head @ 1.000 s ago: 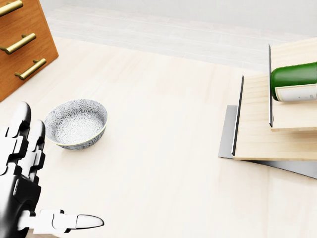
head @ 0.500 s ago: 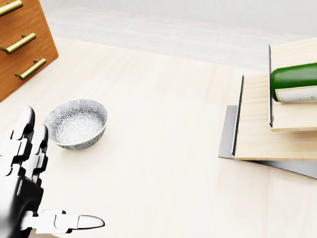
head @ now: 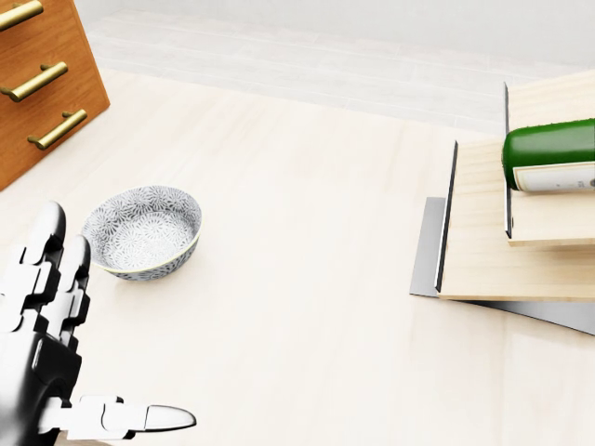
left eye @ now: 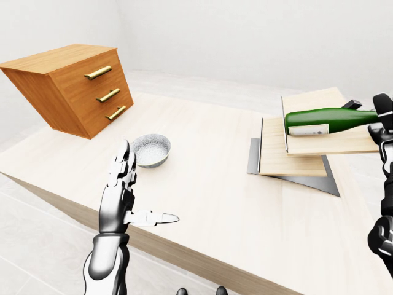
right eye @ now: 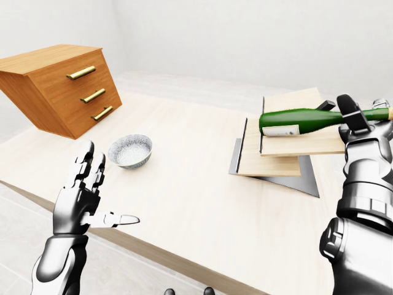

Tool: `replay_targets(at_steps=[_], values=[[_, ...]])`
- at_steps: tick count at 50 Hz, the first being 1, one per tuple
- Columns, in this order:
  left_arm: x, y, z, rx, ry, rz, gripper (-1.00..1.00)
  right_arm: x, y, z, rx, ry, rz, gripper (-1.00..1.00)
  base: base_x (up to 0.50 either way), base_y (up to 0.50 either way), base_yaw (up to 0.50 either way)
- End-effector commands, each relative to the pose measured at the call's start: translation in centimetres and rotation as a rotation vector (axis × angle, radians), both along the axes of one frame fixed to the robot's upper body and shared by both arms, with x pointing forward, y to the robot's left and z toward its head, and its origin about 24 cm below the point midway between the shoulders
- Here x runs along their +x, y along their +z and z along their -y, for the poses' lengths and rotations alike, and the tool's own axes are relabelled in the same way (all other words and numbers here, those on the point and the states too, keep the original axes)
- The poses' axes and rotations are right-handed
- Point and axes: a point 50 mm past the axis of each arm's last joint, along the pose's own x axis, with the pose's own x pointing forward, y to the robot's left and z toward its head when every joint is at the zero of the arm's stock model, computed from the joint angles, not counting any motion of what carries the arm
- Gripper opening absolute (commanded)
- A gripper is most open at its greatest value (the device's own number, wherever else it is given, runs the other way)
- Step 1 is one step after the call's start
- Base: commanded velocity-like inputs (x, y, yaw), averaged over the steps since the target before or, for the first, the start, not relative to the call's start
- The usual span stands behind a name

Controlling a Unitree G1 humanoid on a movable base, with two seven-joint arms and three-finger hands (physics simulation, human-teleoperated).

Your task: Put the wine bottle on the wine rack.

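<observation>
Bottle: we see the wine bottle (right eye: 301,120) lying on its side at right of the right-eye view; dark green glossy glass, pale label near its base, neck pointing to the frame's right edge.
Rack: wine rack (right eye: 276,161), stepped pale wood boards w/ thin dark metal edges on a grey metal base; bottle rests across the upper board.
R hand: our right hand (right eye: 362,132), silver-grey jointed metal, is at the bottle's neck at far right; fingers sit around the neck, but we can't tell if they grip it.
L hand: left hand (left eye: 126,196) hovers at lower left of the left-eye view, fingers straight up, thumb out sideways, fingers close together, holding nothing.
Bowl: small round bowl (head: 142,231), grey-white speckled pattern, on the table just above the L hand in the head view.
Table: table (left eye: 202,184), light wood, smooth, fine grain.
Drawers: drawer unit (left eye: 73,86), orange-brown wood, three brass bar handles, tilted, upper left.
</observation>
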Motion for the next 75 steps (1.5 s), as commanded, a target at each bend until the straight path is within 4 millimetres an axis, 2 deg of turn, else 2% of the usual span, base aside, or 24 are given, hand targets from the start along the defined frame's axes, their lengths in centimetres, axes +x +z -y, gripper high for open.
replay_targets(at_steps=[1,14,28,41,54,67,75], values=[[0.0,0.0,0.1,-0.001,0.0,-0.001,1.0,-0.1,-2.5,0.0,-0.004,0.005,-0.1,1.0,0.0,0.0,0.0],[0.1,-0.3,0.0,-0.003,0.0,-0.012,1.0,-0.8,-3.4,0.6,-0.013,-0.004,-0.135,1.0,0.0,0.0,0.0],[0.1,-0.5,0.1,-0.003,0.0,-0.021,1.0,-1.4,-3.6,1.2,-0.025,-0.018,-0.145,1.0,0.0,0.0,0.0],[0.2,-0.6,0.1,-0.005,-0.002,-0.027,1.0,-2.8,-4.4,2.2,-0.033,-0.042,-0.159,1.0,0.0,0.0,0.0],[0.2,-0.7,0.2,-0.005,-0.002,-0.028,1.0,-3.5,-5.8,2.4,-0.025,-0.033,-0.187,1.0,0.0,0.0,0.0],[0.3,-0.8,0.1,-0.008,-0.001,-0.036,1.0,-3.9,-5.4,2.7,-0.035,-0.044,-0.17,1.0,0.0,0.0,0.0],[0.3,-1.1,0.0,-0.011,-0.001,-0.048,1.0,-4.9,-4.0,3.1,-0.067,-0.071,-0.102,1.0,0.0,0.0,0.0]])
